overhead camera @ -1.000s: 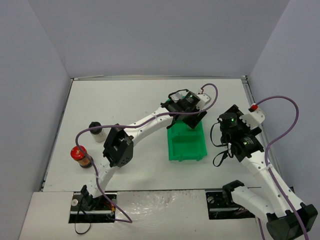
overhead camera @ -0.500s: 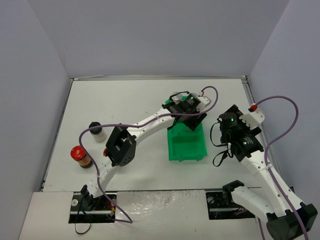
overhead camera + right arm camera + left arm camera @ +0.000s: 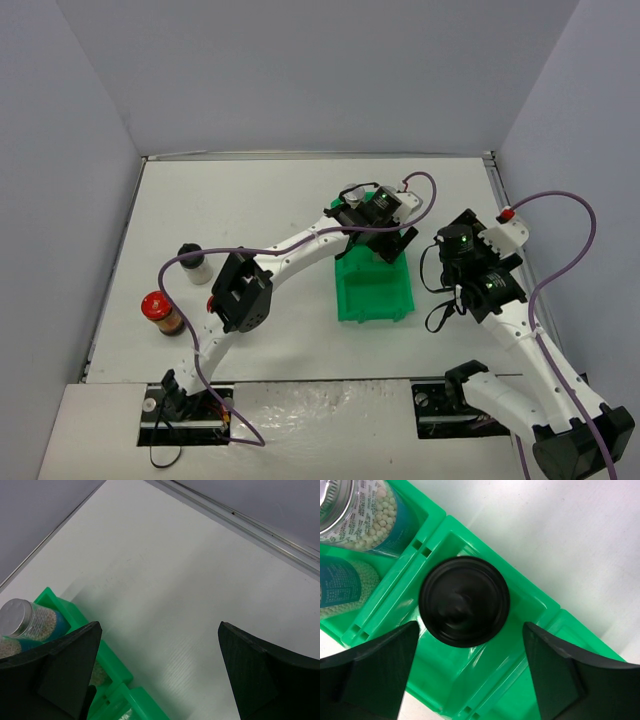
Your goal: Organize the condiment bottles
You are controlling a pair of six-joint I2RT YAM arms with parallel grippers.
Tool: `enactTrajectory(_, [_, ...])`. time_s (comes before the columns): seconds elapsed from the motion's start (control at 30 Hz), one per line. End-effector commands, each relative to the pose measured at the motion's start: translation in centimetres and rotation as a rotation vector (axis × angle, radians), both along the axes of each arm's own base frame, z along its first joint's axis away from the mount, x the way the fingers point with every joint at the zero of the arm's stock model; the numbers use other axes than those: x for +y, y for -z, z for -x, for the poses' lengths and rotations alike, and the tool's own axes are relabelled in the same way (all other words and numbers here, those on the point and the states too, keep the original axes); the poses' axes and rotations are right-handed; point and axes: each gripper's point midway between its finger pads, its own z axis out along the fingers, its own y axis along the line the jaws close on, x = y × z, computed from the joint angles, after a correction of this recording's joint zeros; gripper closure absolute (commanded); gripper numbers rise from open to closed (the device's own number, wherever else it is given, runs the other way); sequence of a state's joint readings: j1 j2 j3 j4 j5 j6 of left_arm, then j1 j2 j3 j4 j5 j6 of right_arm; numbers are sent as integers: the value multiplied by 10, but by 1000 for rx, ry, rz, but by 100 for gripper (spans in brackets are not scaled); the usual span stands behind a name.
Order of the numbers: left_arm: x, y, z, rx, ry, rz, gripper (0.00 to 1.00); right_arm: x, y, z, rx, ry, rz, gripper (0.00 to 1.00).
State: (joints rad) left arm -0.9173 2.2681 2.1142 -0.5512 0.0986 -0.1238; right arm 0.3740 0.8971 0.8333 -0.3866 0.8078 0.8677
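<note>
A black-lidded jar (image 3: 464, 601) stands in a compartment of the green bin (image 3: 485, 680). My left gripper (image 3: 470, 626) hovers over it, open, with a finger on each side and clear of the lid. A silver-lidded jar (image 3: 350, 510) and a second jar with a blue label (image 3: 337, 587) sit in the neighbouring compartments. In the top view the left gripper (image 3: 385, 240) is over the back of the bin (image 3: 375, 290). On the table to the left stand a black-lidded jar (image 3: 192, 262) and a red-lidded jar (image 3: 160, 312). My right gripper (image 3: 159, 625) is open and empty.
The right gripper (image 3: 452, 258) hangs just right of the bin, above bare white table (image 3: 190, 580). The silver-lidded jar (image 3: 17, 611) and the bin corner (image 3: 107, 665) show at its lower left. Grey walls enclose the table. The left arm's elbow (image 3: 240, 292) partly covers something red.
The left arm's elbow has shifted slightly right and its gripper has opened wider over the bin's back end. The right arm has not moved.
</note>
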Motion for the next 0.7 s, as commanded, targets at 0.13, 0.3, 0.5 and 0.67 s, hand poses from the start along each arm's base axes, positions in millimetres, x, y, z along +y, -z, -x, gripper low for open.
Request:
enactTrajectory(0.13, [-8,-67,-4,-121,0,123,14,-5,-10,-4,-46,48,1,0])
enactTrajectory(0.3, [7,-88,-3,-174,-44,111,14,-5,-9,-3,-44,50,2,0])
enactTrajectory(0.5, [41,-113,4,-219,-114,89,14,-5,-8,-3,-43,49,-1,0])
enactTrajectory(0.67, [90,-126,12,-247,-248,27,13,-4,-7,-2,-44,45,-6,0])
